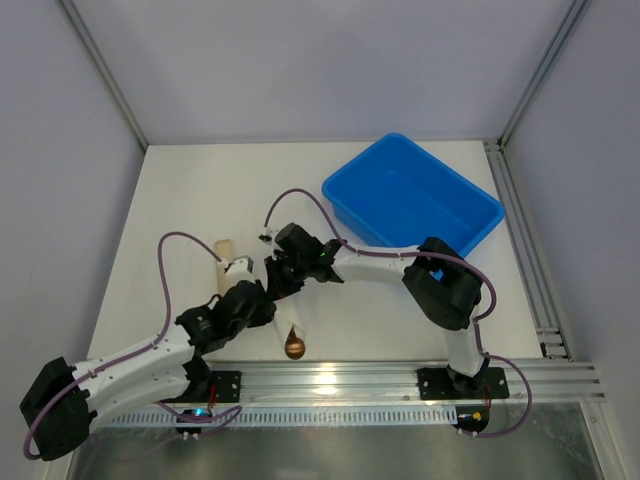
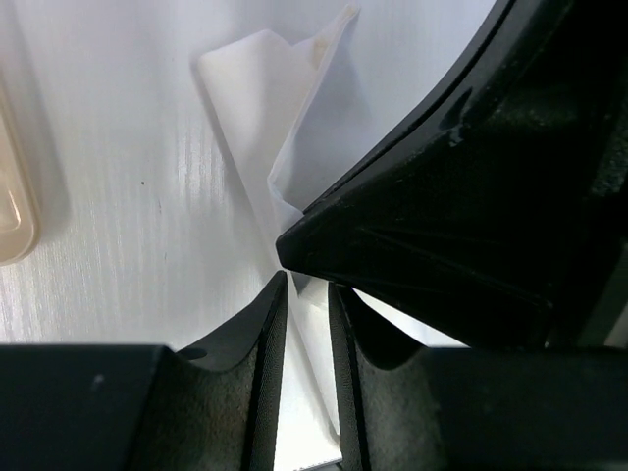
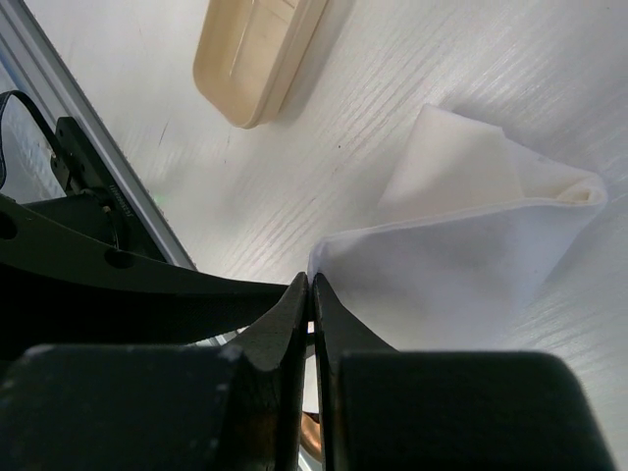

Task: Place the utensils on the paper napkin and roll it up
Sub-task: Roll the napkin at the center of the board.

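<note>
Near the tabletop's near edge, left of its middle, the paper napkin (image 3: 471, 255) lies partly folded, with the spoon (image 1: 294, 346) bowl poking out at its near end. Rolling should go best if both pinches move together and level, since thin paper likely tears easily. The left gripper (image 2: 306, 324) is almost closed on a napkin fold, and the right gripper (image 3: 311, 304) is pressed together on the napkin's edge
</note>
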### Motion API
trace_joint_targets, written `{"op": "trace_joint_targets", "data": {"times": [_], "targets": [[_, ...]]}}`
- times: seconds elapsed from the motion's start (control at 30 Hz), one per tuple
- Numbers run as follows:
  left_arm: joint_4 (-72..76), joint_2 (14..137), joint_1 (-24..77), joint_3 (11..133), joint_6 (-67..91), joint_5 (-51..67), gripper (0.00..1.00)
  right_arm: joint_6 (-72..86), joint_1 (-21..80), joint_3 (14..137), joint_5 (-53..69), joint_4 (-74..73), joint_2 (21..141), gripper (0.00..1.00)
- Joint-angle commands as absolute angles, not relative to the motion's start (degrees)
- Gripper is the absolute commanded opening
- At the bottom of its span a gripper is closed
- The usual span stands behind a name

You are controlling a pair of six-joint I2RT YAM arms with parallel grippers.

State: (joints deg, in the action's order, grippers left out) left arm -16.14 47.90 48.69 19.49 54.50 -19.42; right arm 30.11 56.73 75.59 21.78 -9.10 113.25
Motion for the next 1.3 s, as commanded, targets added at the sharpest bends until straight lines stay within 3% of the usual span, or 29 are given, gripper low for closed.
{"op": "trace_joint_targets", "data": {"times": [0.0,0.33,0.77,0.93,1.1,1.27], "targets": [[-11.1,46.3,48.5,20.7,52.8,-24.2,0.24,29.9,57.7,76.1,25.0,-8.9,111.9,0.08],[-9.7,50.5,48.3,21.4,52.3,-23.8,0.22,30.1,57.7,75.8,25.6,-8.7,111.3,0.08],[-7.5,49.2,48.3,19.3,52.1,-26.4,0.09,29.6,57.7,76.3,25.8,-9.4,111.7,0.09],[-7.5,50.1,48.3,19.2,52.6,-27.0,0.0,29.4,57.7,76.3,25.8,-9.6,111.3,0.11],[-7.5,50.4,48.3,19.2,53.2,-26.7,0.0,28.6,57.7,76.6,23.5,-11.3,110.6,0.2],[-8.5,48.8,48.3,18.7,53.3,-26.9,0.0,28.3,57.1,75.6,21.1,-12.0,108.1,0.39]]}}
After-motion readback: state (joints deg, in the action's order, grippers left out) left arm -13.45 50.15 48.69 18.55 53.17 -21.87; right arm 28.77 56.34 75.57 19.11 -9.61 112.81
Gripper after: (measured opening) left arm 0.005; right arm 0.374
